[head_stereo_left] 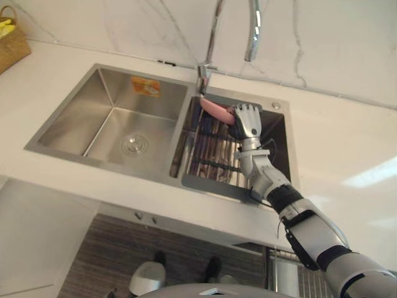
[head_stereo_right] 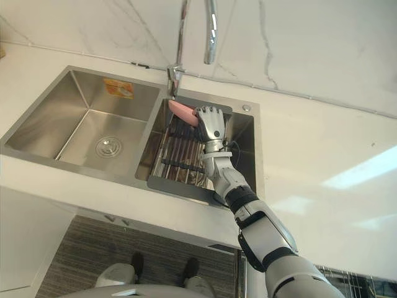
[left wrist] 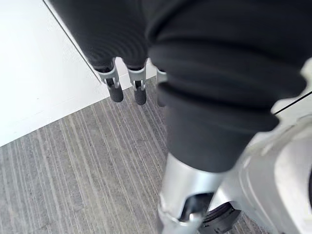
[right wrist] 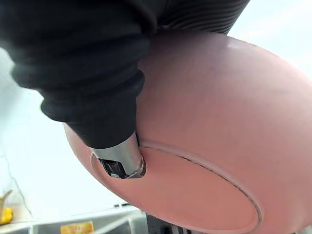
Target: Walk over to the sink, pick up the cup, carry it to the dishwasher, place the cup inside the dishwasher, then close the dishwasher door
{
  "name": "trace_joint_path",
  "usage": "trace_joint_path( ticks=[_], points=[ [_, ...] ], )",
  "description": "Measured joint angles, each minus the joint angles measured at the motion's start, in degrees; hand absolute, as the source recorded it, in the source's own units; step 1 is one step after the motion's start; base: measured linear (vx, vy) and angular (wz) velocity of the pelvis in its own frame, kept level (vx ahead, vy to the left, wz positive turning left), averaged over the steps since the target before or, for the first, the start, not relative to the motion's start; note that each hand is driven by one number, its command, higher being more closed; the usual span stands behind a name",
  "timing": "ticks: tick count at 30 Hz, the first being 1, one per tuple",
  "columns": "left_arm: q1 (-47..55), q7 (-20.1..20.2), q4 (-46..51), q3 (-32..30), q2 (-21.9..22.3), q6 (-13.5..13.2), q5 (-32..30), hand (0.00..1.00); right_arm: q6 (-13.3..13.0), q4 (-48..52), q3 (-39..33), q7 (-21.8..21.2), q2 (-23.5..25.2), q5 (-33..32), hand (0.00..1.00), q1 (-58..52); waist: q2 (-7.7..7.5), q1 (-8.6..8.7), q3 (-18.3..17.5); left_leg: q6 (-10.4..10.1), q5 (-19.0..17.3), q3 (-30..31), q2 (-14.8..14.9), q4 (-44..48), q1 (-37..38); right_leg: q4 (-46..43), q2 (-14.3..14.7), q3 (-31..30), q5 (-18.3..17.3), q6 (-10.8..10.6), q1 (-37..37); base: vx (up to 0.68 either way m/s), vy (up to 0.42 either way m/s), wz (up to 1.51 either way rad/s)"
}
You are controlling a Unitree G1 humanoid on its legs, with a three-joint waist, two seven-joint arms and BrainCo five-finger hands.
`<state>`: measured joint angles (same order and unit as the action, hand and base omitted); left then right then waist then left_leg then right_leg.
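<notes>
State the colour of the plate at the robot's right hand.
Pink. The plate, held by the right hand, shows best in the right wrist view.

White countertop [head_stereo_left: 347, 143] stretching right across, steel double sink [head_stereo_left: 68, 124] sunk into it. Left basin: round drain [head_stereo_left: 134, 145] in its floor, orange sticker [head_stereo_left: 146, 85] on the back wall. Right basin holding a slatted rack [head_stereo_left: 208, 149], pink plate [head_stereo_left: 216, 110] at its far end, just beneath the tap [head_stereo_left: 251, 43] rising behind the divider. Off in the far left corner, a wicker basket [head_stereo_left: 11, 46] on the counter, something yellow inside.
</notes>
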<state>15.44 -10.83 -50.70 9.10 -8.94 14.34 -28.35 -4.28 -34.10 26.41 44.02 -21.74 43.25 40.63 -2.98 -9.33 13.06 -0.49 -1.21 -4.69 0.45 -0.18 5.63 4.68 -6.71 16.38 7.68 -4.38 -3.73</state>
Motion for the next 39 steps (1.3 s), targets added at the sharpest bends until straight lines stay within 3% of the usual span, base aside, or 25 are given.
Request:
trace_joint_path(
  ticks=[5, 6, 9, 15, 19, 22, 25, 28, 30, 31, 32, 33, 35, 37, 38, 39],
  points=[
    [0.01, 0.12, -0.08, 0.0, -0.04, 0.03, -0.06, 0.0, -2.36, 8.57, -0.43, -0.14, -3.9, 4.56, 1.0, -2.68, -0.04, 0.75, -0.04, -0.05, -0.44, -1.76, 0.23, 0.04, 0.75, 0.01, 0.22, -1.65, 0.16, 0.09, 0.23, -0.03, 0.009, -0.21],
    [0.02, 0.34, -0.61, 0.0, -0.07, 0.08, -0.09, 0.0, -3.71, 11.66, -0.42, -0.19, -5.18, 6.05, 1.0, -3.97, -0.17, 1.73, -0.12, -0.04, -0.44, -2.18, 0.24, 0.02, 0.57, 0.01, 0.25, -2.1, 0.23, 0.11, 0.71, -0.02, 0.003, -0.14],
    [-0.03, 1.16, -0.98, 0.0, -0.12, 0.14, -0.07, 0.0, -5.75, 15.87, -0.42, -0.13, -6.81, 7.06, 1.0, -5.17, -0.3, 2.22, -0.2, -0.11, -0.7, -3.48, 0.4, 0.02, 0.83, 0.01, 0.61, -3.65, 0.77, 0.21, 1.27, -0.02, 0.007, -0.28],
    [-0.2, 2.26, -3.43, 0.05, -0.46, 0.19, -1.28, 0.0, -8.41, 28.49, -2.44, -1.42, -10.46, 8.93, 1.0, -11.75, -1.55, 4.11, -1.67, -0.24, -1.89, -6.5, 0.82, 0.57, 1.57, 0.02, 1.25, -6.85, 0.98, 0.24, 1.9, -0.01, 0.008, -0.27],
    [-0.64, 4.08, -5.29, 0.25, -0.59, 0.42, -2.14, 0.0, -7.88, 35.74, -8.93, -3.62, -13.06, 8.89, 1.0, -20.5, -2.04, 5.62, -2.38, -0.06, -3.63, -9.56, 0.85, 2.57, 1.51, 0.01, 1.43, -9.86, 1.56, -0.02, 2.68, -0.03, 0.027, -0.37],
    [-0.99, 4.04, -6.83, 1.36, -0.7, 0.51, -2.24, 0.0, -5.94, 40.57, -15.24, -3.89, -13.51, 8.92, 1.0, -27.89, -2.18, 7.48, -2.48, 0.11, -5.14, -11.9, 0.85, 4.39, 1.19, -0.01, 1.7, -12.71, 2.14, -0.26, 3.7, -0.05, 0.03, -0.53],
    [-1.21, 4.01, -7.29, 2.43, -1.7, 0.62, -1.74, 0.0, -3.68, 42.59, -23.94, -3.17, -13.54, 8.87, 1.0, -36.36, -2.77, 9.94, -3.01, 0.41, -7.2, -14.75, 0.99, 7.44, -0.86, -0.02, 1.56, -15.82, 2.43, -1.11, 5.9, -0.06, 0.035, -0.49],
    [-2.52, 3.97, -7.28, 2.35, -2.12, 0.79, -0.32, 0.0, -0.17, 42.03, -30.19, 0.73, -13.47, 8.84, 1.0, -41.53, -3.34, 12.28, -3.16, 0.72, -9.39, -18.02, 1.26, 10.84, -3.09, -1.2, 1.68, -18.97, 2.52, -1.62, 8.95, -0.08, 0.046, -0.59],
    [-3.05, 3.76, -7.21, 2.2, -2.79, 0.8, 0.7, 0.0, 1.03, 42.0, -32.99, 4.14, -13.07, 8.89, 1.0, -43.92, -3.71, 13.25, -2.98, 1.22, -10.9, -21.51, 2.46, 13.57, -3.61, -1.47, 1.71, -17.31, 0.7, -1.5, 10.41, -0.07, 0.055, -0.81],
    [-3.23, 3.53, -7.19, 1.94, -3.35, 0.87, 0.25, 0.0, 1.3, 41.94, -34.18, 5.77, -12.07, 8.84, 1.0, -44.96, -4.03, 13.25, -2.79, 1.1, -11.25, -23.93, 3.99, 14.46, -3.65, -2.79, 1.68, -12.76, -4.32, 0.6, 11.43, -0.03, 0.062, -0.86],
    [-3.34, 3.35, -7.2, 1.7, -3.55, 0.79, -0.84, 0.0, 1.48, 41.67, -34.22, 6.65, -11.7, 8.86, 1.0, -45.12, -3.25, 13.42, -2.95, 1.21, -11.32, -25.28, 5.25, 14.61, -3.64, -3.54, 1.74, -9.46, -6.52, 2.7, 11.75, -0.03, 0.074, -1.33],
    [-3.44, 2.29, -6.97, 0.12, -3.93, 0.74, -3.42, 0.0, 1.45, 40.06, -33.99, 8.36, -10.56, 8.84, 1.0, -44.45, -3.83, 13.22, -2.63, 0.92, -12.58, -28.89, 7.6, 15.36, -3.29, -7.8, 0.96, -1.04, -6.67, 6.01, 13.81, -0.02, 0.047, -1.18],
    [-3.45, 2.17, -6.63, -0.63, -5.44, 2.0, -3.24, 0.0, 1.28, 37.26, -33.7, 10.26, -9.8, 8.79, 1.0, -44.44, -5.69, 12.63, -2.51, 0.44, -13.95, -33.1, 8.63, 16.96, -2.54, -12.38, -1.49, 7.6, -7.7, 8.42, 13.64, -0.02, 0.006, -1.22],
    [-3.64, 2.3, -6.51, -0.67, -5.46, 2.88, -3.12, 0.0, 1.46, 35.72, -33.78, 10.87, -9.81, 8.67, 1.0, -44.23, -5.84, 12.49, -2.6, 0.17, -14.43, -34.8, 9.78, 17.6, -2.15, -14.06, -2.51, 10.88, -8.27, 9.04, 13.93, 0.01, -0.043, -0.7],
    [-4.03, 2.31, -6.27, -0.64, -5.33, 4.06, -1.12, 0.0, 1.74, 31.62, -33.75, 12.62, -9.67, 7.78, 1.0, -44.29, -5.16, 13.27, -2.54, -0.92, -13.85, -36.31, 12.08, 17.1, -1.38, -20.48, -3.99, 14.58, -8.68, 8.95, 13.9, 0.07, -0.043, -0.4],
    [-4.09, 2.29, -6.25, -0.66, -5.37, 4.07, -0.91, 0.0, 1.76, 30.25, -33.78, 12.95, -9.67, 7.44, 1.0, -44.3, -5.05, 13.4, -2.58, -1.25, -13.65, -36.38, 12.65, 17.1, -1.36, -22.35, -4.41, 14.6, -8.88, 8.54, 13.79, 0.14, -0.081, -0.45]
  ],
)
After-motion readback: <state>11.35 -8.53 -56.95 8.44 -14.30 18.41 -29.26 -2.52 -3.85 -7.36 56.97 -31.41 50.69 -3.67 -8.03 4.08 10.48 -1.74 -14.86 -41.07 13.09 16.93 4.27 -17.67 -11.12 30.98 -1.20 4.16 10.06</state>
